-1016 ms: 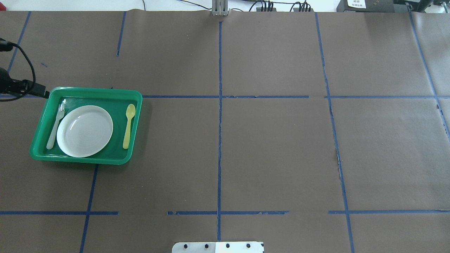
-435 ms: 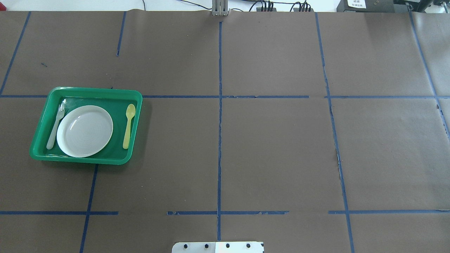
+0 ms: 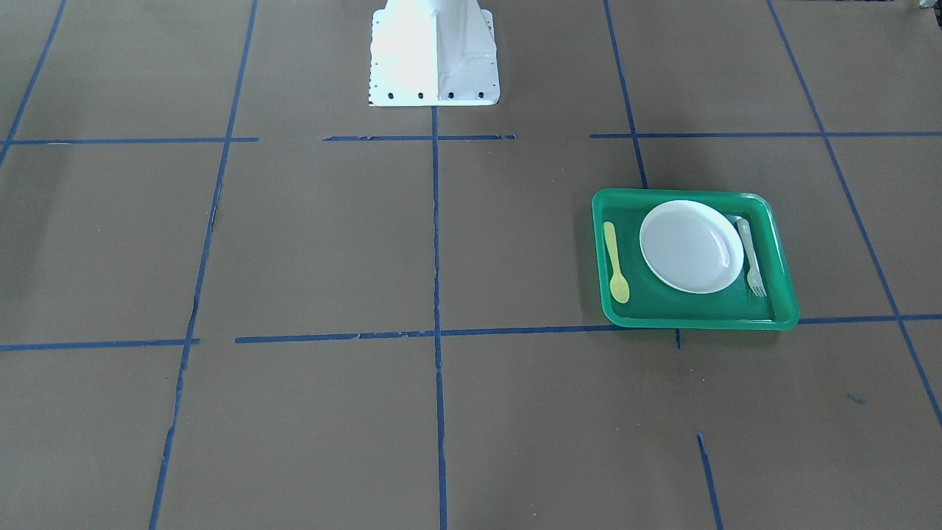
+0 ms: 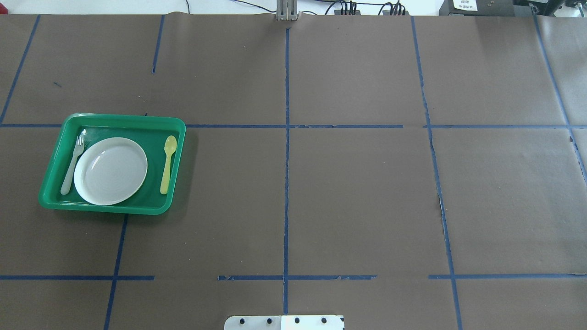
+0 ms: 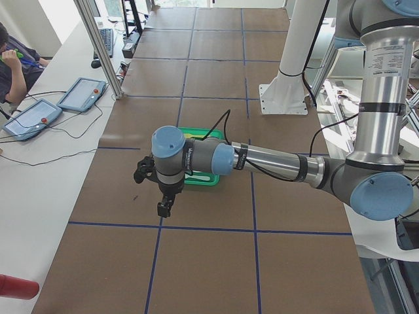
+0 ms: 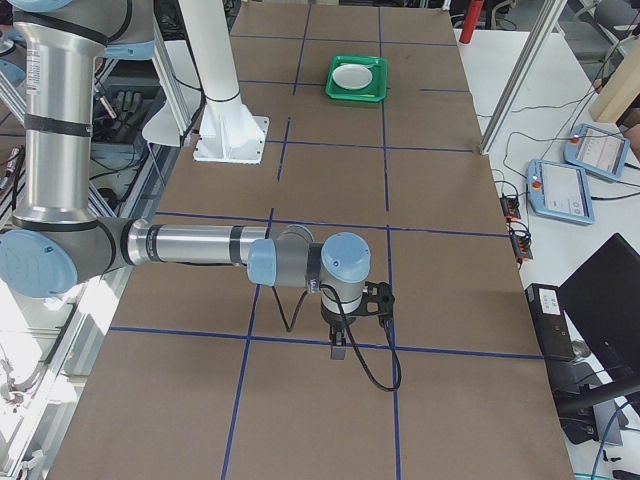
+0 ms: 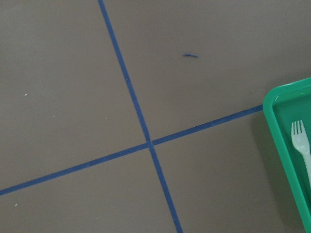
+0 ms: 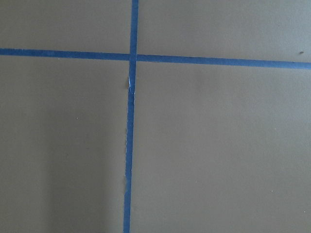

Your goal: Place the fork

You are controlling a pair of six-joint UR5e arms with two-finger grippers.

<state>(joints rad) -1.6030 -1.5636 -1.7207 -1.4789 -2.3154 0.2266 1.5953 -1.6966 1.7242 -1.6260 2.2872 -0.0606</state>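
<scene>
The pale translucent fork (image 4: 72, 166) lies in the green tray (image 4: 124, 118) along its left side, beside the white plate (image 4: 110, 170). It also shows in the front view (image 3: 751, 258), and its tines show at the right edge of the left wrist view (image 7: 300, 138). My left gripper (image 5: 162, 206) hangs over the bare table just outside the tray. My right gripper (image 6: 338, 340) hangs over the table at the far right end. Both show only in the side views, so I cannot tell if they are open or shut.
A yellow spoon (image 4: 167, 164) lies in the tray on the plate's other side. Blue tape lines cross the brown table cover. The robot's white base (image 3: 434, 51) stands at the table's near edge. Operator tablets (image 5: 78, 95) lie beyond the far edge.
The left arm's black end with its cable, seen at the tray's far left corner one second ago, has moved left out of the overhead view. The fork, plate and spoon have not moved.
</scene>
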